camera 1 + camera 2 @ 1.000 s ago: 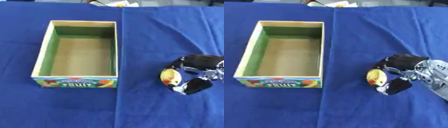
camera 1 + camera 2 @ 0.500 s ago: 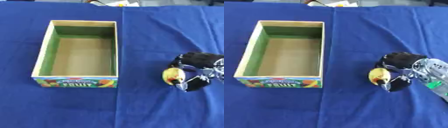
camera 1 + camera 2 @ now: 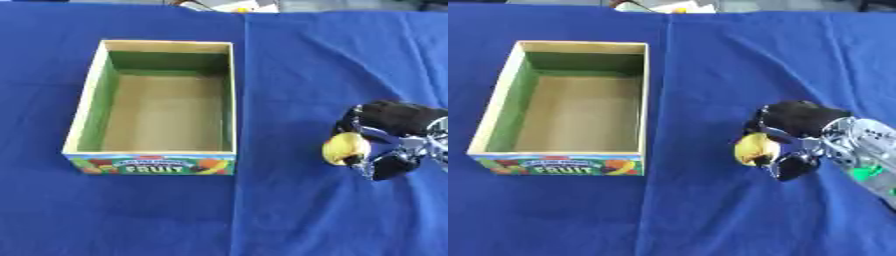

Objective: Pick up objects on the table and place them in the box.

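Note:
My right hand (image 3: pixel 798 127) comes in from the right edge, its black fingers and thumb curled round a small yellow fruit (image 3: pixel 754 148) that pokes out on the hand's left side. The open cardboard box (image 3: pixel 85 105) with green inner walls and a "FRUIT" label on its front stands left of centre; its brown floor is bare. The hand sits well to the right of the box, level with the box's front edge. My left hand shows in neither view.
A blue cloth (image 3: pixel 289 65) covers the whole table, with a seam running down past the box's right side. Some pale and yellow items (image 3: pixel 229 6) lie at the far edge, top centre.
The right hand with the yellow fruit has shifted slightly, and the fruit now shows a little higher in the grasp. The box has not moved.

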